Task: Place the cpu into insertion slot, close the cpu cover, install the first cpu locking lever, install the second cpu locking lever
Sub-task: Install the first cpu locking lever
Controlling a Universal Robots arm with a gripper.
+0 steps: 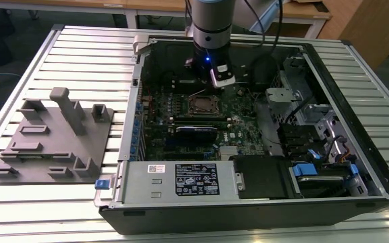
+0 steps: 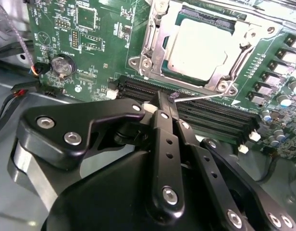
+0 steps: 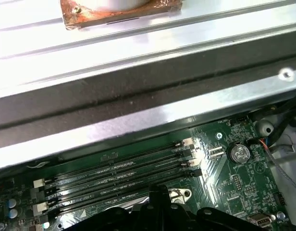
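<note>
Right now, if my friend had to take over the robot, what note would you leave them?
The gripper: fingers shut, tips beside the end of a thin locking lever; touching or not, I can't tell.
The cpu sits in the insertion slot, cpu cover down over it.
Done: chip in, cover closed.
Left: this lever looks unlatched; the other lever's state is unclear.

Grey jig (image 1: 52, 147) on slatted table (image 1: 86, 50) beside open PC case (image 1: 248, 215) w/ PSU (image 1: 181, 179) inside.

My arm (image 1: 208, 23) is silver-grey with a black band and a blue light; the end effector (image 2: 167, 98) is black, its linkages studded with silver screws.
</note>
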